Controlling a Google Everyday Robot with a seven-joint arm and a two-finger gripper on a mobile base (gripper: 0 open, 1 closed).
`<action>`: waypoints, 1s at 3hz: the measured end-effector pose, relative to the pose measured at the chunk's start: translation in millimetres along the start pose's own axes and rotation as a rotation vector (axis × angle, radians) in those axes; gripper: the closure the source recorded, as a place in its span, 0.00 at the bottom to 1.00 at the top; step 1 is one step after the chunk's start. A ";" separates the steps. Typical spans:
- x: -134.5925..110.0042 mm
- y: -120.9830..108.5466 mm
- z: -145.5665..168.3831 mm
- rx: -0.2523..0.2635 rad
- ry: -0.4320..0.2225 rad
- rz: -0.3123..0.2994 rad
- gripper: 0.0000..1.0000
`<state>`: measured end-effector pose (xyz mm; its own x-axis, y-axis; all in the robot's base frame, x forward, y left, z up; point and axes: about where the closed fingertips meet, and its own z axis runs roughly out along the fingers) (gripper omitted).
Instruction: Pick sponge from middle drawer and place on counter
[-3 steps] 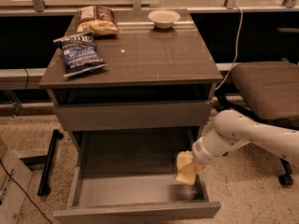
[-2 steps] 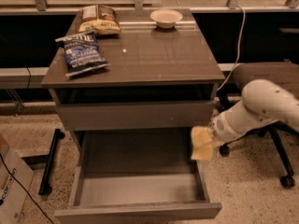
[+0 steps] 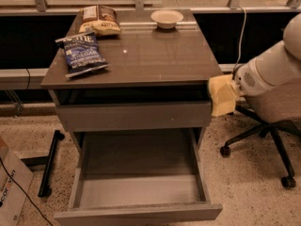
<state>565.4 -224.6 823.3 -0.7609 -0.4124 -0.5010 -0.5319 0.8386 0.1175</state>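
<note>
Middle drawer (image 3: 141, 194) stood open, floor bare; gripper (image 3: 225, 94) sat just off the R front corner, jaws apparently clamped on sponge (image 3: 220, 102), long axis approx. vertical; counter (image 3: 150, 55) lay left and slightly up.

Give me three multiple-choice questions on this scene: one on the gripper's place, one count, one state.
1. Where is the gripper? A) inside the middle drawer B) beside the counter's right edge C) above the counter's middle
2. How many chip bags lie on the counter? A) one B) two C) four
3. The middle drawer is: A) pulled open B) shut C) taken out
Answers: 1 B, it hangs just right of the counter's edge; 2 B, a blue bag and a brown bag; 3 A, its floor shows.
</note>
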 end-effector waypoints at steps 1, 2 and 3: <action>-5.7 -0.2 -6.2 0.007 -0.013 -0.011 1.00; -12.8 9.9 -15.0 0.032 -0.036 -0.051 1.00; -51.7 44.6 -41.8 0.078 -0.112 -0.197 1.00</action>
<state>565.5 -180.8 890.3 -0.5971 -0.5321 -0.6002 -0.6324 0.7726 -0.0558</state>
